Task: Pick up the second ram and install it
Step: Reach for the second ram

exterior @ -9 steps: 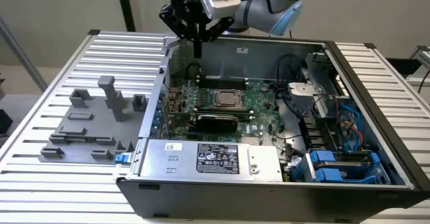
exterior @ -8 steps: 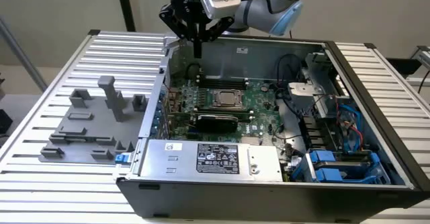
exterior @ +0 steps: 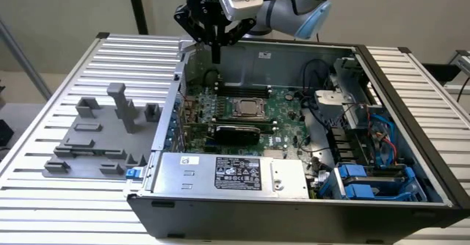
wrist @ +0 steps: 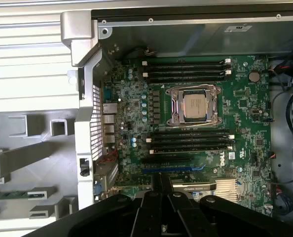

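Observation:
My gripper point(exterior: 217, 55) hangs above the far left corner of the open computer case point(exterior: 411, 118), over the motherboard point(exterior: 287, 104). Its black fingers point(wrist: 161, 185) are pressed together and I see nothing between them. The second ram point(wrist: 12, 193) is a thin green strip lying in the grey fixture point(wrist: 43, 148) outside the case wall, well apart from the gripper. On the motherboard, black memory slots run on both sides of the CPU socket point(wrist: 195, 104): one bank point(wrist: 186, 70) near the case's back wall and one bank point(wrist: 191, 140) on the other side.
The grey fixture point(exterior: 96, 135) with upright blocks sits on the slatted table at the exterior view's left. Inside the case are a power supply point(exterior: 235, 173), blue drive bays point(exterior: 367, 184) and loose cables point(exterior: 345, 124). The case's metal side wall point(wrist: 85, 98) stands between fixture and motherboard.

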`<state>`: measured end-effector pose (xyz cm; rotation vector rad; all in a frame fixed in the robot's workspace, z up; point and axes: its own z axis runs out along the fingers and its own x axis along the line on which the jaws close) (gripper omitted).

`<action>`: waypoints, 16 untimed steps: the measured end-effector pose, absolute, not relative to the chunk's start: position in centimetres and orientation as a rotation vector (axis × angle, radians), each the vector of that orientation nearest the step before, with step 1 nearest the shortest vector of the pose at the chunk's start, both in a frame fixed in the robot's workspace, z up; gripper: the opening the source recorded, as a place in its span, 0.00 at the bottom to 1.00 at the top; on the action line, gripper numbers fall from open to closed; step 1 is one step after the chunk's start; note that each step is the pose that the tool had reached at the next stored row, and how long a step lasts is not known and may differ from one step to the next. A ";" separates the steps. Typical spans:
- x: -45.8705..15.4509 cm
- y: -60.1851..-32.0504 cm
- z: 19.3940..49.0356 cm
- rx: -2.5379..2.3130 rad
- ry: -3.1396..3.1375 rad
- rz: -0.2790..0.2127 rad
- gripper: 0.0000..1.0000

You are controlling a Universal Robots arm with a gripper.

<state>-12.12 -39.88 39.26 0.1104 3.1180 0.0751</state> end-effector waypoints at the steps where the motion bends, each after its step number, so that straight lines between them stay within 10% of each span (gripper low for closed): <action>1: -12.1 -39.9 39.3 0.110 3.118 0.075 0.11; 16: -16.7 -40.7 39.2 0.110 3.118 0.075 0.11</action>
